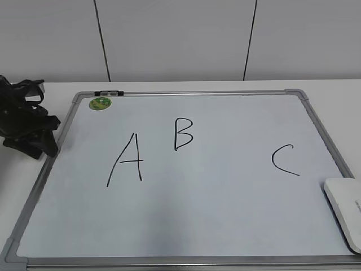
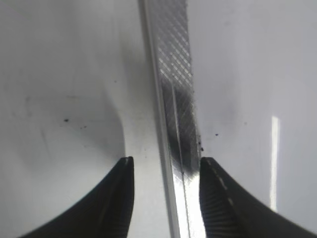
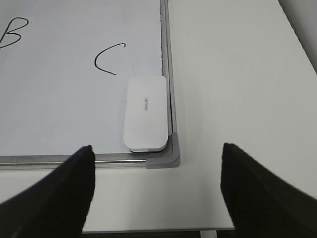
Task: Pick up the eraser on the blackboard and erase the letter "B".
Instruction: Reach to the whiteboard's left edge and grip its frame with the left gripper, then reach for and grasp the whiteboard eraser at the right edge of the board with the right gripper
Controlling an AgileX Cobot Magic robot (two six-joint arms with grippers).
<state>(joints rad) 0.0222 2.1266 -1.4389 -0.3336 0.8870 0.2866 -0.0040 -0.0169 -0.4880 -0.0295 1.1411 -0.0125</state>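
The blackboard (image 1: 225, 209) is a white board in a grey frame, lying flat on the table. The letter "B" (image 1: 183, 134) is at upper middle, between an "A" (image 1: 127, 161) and a "C" (image 1: 285, 160). The eraser (image 1: 345, 212) lies on the board's near right corner. In the right wrist view the eraser (image 3: 146, 113) lies below the "C" (image 3: 106, 59), and the "B" (image 3: 12, 32) is cut off at the left edge. My right gripper (image 3: 157, 150) is open wide and empty, above and in front of the eraser. My left gripper (image 2: 166, 164) is open and empty over the board's left frame (image 2: 173, 74).
A small round green magnet (image 1: 100, 103) sits at the board's far left corner, beside a black clip (image 1: 109, 92) on the frame. The left arm (image 1: 28, 124) rests at the board's left edge. White table (image 3: 237, 74) lies to the right of the board, with its front edge close.
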